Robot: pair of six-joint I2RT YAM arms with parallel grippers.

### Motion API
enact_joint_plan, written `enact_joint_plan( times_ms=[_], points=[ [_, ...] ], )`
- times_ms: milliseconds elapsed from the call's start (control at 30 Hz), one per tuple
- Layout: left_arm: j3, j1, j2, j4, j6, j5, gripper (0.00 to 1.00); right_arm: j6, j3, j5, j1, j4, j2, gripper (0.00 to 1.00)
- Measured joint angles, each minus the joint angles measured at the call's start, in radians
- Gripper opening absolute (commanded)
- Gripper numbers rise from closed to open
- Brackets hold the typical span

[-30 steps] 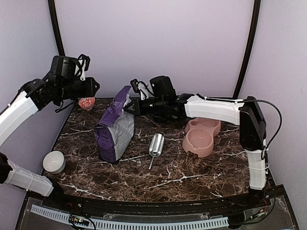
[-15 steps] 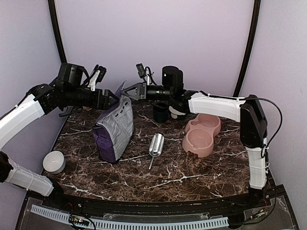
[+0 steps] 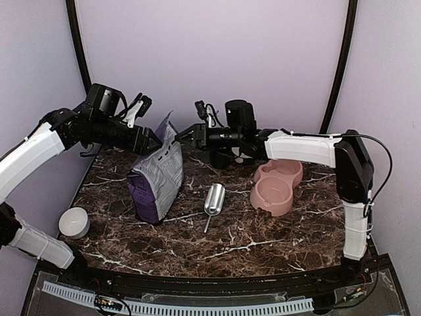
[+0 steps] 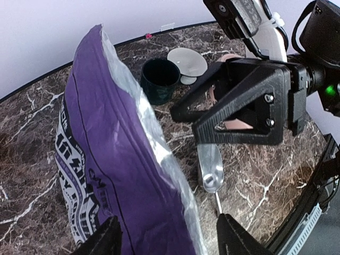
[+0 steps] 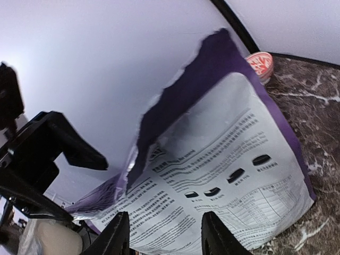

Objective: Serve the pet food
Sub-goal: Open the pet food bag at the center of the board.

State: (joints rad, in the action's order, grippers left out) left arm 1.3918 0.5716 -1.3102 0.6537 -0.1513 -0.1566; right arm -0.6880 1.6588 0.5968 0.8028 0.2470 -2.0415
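Purple bag (image 3: 158, 179) top btwn L gripper (image 3: 154, 139), R gripper (image 3: 183, 134), both spread.

One purple bag (image 3: 158, 181), one metal scoop (image 3: 214, 199), one pink double bowl (image 3: 276, 187), one dark cup (image 4: 159, 79), two white bowls (image 3: 74, 222)

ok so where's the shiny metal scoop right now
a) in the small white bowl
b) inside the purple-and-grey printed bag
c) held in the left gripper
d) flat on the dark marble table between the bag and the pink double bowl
d: the shiny metal scoop lies flat on the dark marble table, with the purple-and-grey printed bag on one side and the pink plastic double bowl on the other.
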Motion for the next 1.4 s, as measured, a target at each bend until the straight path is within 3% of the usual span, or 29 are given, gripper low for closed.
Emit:
enact_joint_plan(
  times_ms=[133, 367, 467, 533, 600, 667, 700, 933, 1200, 1367, 1400],
  points=[
    [0.054, 0.000, 0.001, 0.098, 0.035, 0.006, 0.63, 0.014, -0.030, -0.037, -0.004, -0.047, 0.022, 0.54],
    [0.100, 0.001, -0.025, 0.188, 0.042, 0.005, 0.82, 0.005, -0.035, -0.044, 0.000, -0.045, 0.024, 0.59],
    [0.095, 0.001, -0.052, 0.195, 0.038, -0.010, 0.84, 0.004, -0.035, -0.043, 0.005, -0.047, 0.024, 0.63],
    [0.092, 0.003, -0.071, 0.201, 0.035, -0.011, 0.69, 0.002, -0.034, -0.039, 0.008, -0.046, 0.024, 0.65],
    [0.092, 0.005, -0.085, 0.207, 0.029, -0.003, 0.41, 0.000, -0.033, -0.032, 0.012, -0.046, 0.024, 0.67],
    [0.092, 0.006, -0.092, 0.217, 0.028, 0.008, 0.05, -0.003, -0.027, -0.024, 0.016, -0.047, 0.024, 0.68],
    [0.092, 0.007, -0.092, 0.222, 0.027, 0.018, 0.00, -0.005, -0.021, -0.021, 0.019, -0.047, 0.024, 0.68],
    [0.092, 0.014, -0.046, 0.207, -0.056, 0.071, 0.00, -0.003, 0.046, -0.005, 0.030, -0.041, 0.024, 0.68],
    [0.039, 0.055, 0.054, 0.092, -0.489, 0.179, 0.00, 0.039, 0.069, -0.034, -0.009, -0.126, 0.050, 0.70],
    [0.003, 0.095, 0.060, 0.003, -0.667, 0.264, 0.01, 0.125, -0.004, -0.056, -0.053, -0.212, 0.169, 0.71],
    [-0.006, 0.100, 0.060, -0.022, -0.689, 0.272, 0.05, 0.145, -0.032, -0.055, -0.055, -0.214, 0.203, 0.71]
  ],
)
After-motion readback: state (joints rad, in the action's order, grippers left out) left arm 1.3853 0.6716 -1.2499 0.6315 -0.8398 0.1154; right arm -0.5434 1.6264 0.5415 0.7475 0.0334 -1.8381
